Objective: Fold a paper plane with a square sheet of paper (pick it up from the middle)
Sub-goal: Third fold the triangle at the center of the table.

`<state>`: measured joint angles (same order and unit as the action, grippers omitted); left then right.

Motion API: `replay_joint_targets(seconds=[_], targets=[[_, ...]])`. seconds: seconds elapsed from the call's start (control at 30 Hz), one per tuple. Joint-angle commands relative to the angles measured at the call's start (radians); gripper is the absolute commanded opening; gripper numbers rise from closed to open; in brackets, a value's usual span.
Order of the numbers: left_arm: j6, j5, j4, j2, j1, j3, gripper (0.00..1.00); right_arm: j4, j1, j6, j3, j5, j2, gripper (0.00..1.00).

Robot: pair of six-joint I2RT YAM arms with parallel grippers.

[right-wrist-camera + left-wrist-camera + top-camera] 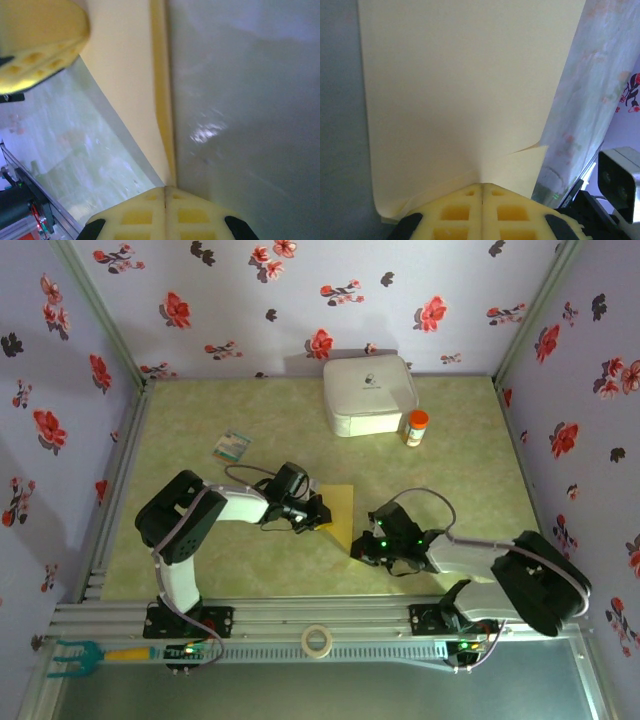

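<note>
Left gripper (482,192) and right gripper (166,194) are both clamping the square sheet of paper (341,503) between closed jaws (one either side); only the right one is moving

The top camera looks down from high behind on the whole worktop (280,420). Both wrist cameras sit very near the yellow sheet (460,90), also seen from above.

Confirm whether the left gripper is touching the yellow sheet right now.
Touching. In the left wrist view the left gripper is shut on the yellow sheet: the paper's creases converge right where its edge enters the seam between the fingers.
</note>
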<state>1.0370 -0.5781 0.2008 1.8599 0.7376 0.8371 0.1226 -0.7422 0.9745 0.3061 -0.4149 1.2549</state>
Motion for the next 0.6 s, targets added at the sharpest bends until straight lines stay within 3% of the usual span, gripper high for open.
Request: replay_joint_targets(seconds=[0.0, 0.17, 0.4, 0.57], targets=[[-0.022, 0.070, -0.086, 0.027, -0.008, -0.019, 0.00, -0.134, 0.013, 0.001, 0.015, 0.020, -0.081, 0.05], [-0.024, 0.072, -0.083, 0.018, -0.007, -0.021, 0.00, -0.159, 0.032, -0.025, 0.120, 0.047, -0.097, 0.06], [-0.024, 0.071, -0.075, 0.016, -0.007, -0.024, 0.00, -0.025, 0.044, -0.017, 0.255, -0.006, 0.173, 0.05], [-0.028, 0.069, -0.072, 0.014, -0.007, -0.023, 0.00, 0.023, 0.046, 0.003, 0.268, -0.020, 0.277, 0.04]])
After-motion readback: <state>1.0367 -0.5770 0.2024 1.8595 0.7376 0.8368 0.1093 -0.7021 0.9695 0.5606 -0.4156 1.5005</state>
